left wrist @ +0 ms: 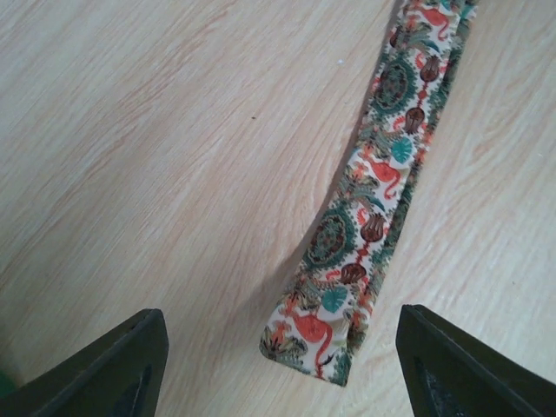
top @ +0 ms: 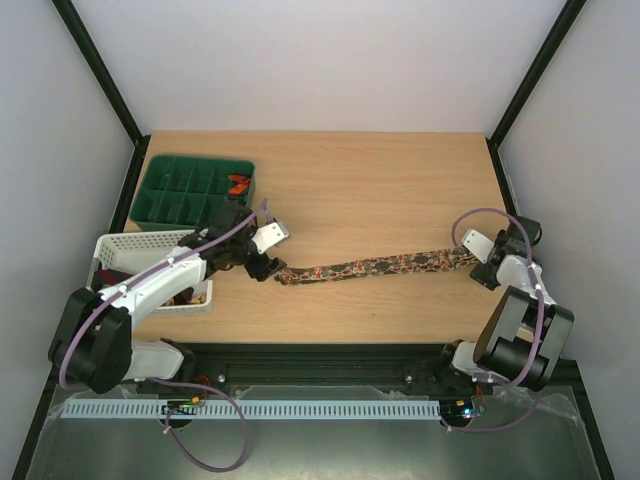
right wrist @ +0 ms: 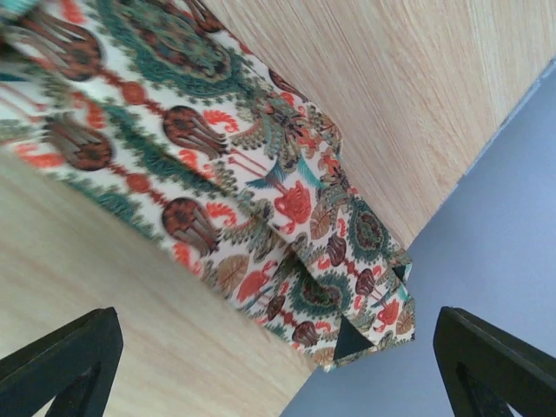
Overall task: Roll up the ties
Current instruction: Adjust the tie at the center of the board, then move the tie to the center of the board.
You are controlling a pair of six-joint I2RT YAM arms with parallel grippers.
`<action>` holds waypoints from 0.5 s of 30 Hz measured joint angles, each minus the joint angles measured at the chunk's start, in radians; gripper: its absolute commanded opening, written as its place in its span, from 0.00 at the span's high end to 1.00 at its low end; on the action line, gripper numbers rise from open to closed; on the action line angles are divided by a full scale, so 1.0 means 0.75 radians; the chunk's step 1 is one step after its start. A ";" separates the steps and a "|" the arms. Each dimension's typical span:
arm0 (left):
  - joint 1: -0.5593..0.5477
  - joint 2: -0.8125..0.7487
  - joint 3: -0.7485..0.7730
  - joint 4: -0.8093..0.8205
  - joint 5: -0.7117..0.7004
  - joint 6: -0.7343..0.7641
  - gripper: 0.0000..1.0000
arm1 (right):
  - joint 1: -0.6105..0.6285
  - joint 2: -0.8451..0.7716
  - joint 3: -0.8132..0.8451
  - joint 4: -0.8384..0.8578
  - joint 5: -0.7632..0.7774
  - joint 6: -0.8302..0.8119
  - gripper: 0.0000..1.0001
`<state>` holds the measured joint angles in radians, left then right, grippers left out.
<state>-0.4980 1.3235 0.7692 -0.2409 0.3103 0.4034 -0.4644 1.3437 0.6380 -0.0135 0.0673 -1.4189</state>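
From above, the long floral-patterned fabric necktie (top: 380, 266) lies flat on the light wooden table (top: 380, 180), between the left gripper (top: 262, 266) at 9 o'clock and the right gripper (top: 487, 268) at 3 o'clock. Left wrist: jaws apart, the narrow end between them, untouched, running toward 1 o'clock. Right wrist: jaws wide apart, the folded wide end between them at 12 o'clock.

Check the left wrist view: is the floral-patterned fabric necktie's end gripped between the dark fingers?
No: the floral-patterned fabric necktie lies on the wooden table between the open fingers, touching neither.
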 measured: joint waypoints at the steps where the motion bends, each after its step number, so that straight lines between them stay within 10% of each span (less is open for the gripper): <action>1: 0.014 -0.009 0.015 -0.041 0.024 0.032 0.21 | -0.001 -0.017 0.026 -0.063 -0.008 -0.007 0.01; 6: 0.054 0.090 0.132 -0.228 0.124 0.156 0.17 | -0.002 0.026 0.323 -0.508 -0.075 0.046 0.03; 15: 0.015 0.338 0.245 -0.333 0.123 0.224 0.29 | 0.045 0.489 0.846 -1.039 -0.280 0.524 0.49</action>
<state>-0.4870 1.5772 0.9531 -0.4908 0.4026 0.5713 -0.4309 1.7103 1.2728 -0.7929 -0.1425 -1.0256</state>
